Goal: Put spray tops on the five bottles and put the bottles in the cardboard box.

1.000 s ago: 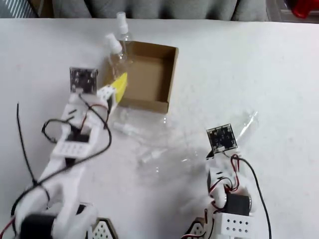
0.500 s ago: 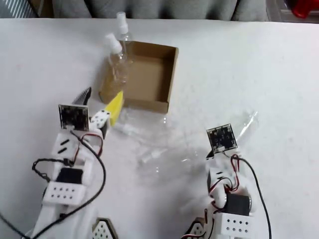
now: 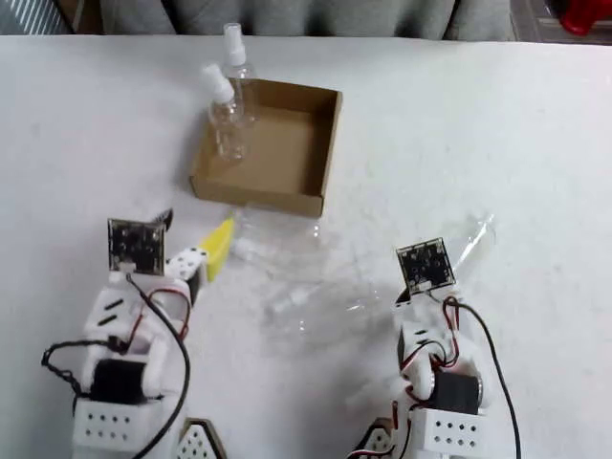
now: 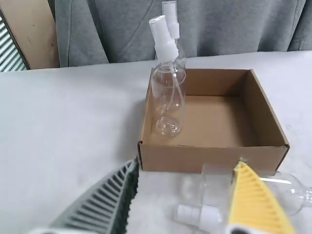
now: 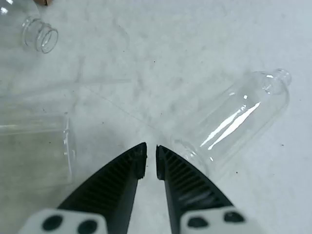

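Just in front of the cardboard box [image 4: 209, 156], your left gripper [image 4: 187, 168] hangs wide open and empty, close to an uncapped bottle [image 4: 287, 187] lying on the desk [image 4: 63, 122]. One topped bottle [image 4: 168, 97] stands in the box's corner, with another just behind it. Your right gripper [image 5: 151, 153] is all but closed on nothing, beside an uncapped bottle [image 5: 234, 117] lying flat.

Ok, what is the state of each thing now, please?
cardboard box: open
bottle in box: upright, spray top on
bottle behind it: upright, spray top on
bottle before box: lying, spray top off
uncapped bottle: lying on table
left gripper: jaws open
right gripper: jaws shut
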Controlling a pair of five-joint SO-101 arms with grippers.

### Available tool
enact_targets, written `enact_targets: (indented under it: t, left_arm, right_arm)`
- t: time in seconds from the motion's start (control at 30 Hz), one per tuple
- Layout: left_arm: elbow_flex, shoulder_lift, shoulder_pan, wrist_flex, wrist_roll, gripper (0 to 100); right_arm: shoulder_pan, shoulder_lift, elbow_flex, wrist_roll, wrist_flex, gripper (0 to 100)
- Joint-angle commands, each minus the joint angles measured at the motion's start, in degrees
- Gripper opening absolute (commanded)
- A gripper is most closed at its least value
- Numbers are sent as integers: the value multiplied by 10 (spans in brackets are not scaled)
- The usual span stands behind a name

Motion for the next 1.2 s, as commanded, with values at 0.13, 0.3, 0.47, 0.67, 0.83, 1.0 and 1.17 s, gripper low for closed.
enact_targets:
  t: [0.13,0.3,0.47,0.67,0.83,1.0,1.17]
  left_arm:
    - [-40,-116,-3,145,-76,286]
    - [-105,-113,0,297,-166,286]
    - [-90,-111,-4,334,-169,286]
    - [38,-113,-44,238,-169,169]
    - [108,-111,-138,157,-169,25]
    - [107,-113,-177,180,-169,37]
    - [107,-113,-176,200,-199,38]
  right_arm:
    - [-3,3,5,5,10,16]
    - [-3,3,5,5,10,16]
    - [-3,3,5,5,10,16]
    - [-3,3,5,5,11,16]
    - [11,2,5,5,11,16]
    - [42,-2,5,5,3,17]
    - [39,-2,-11,113,-49,16]
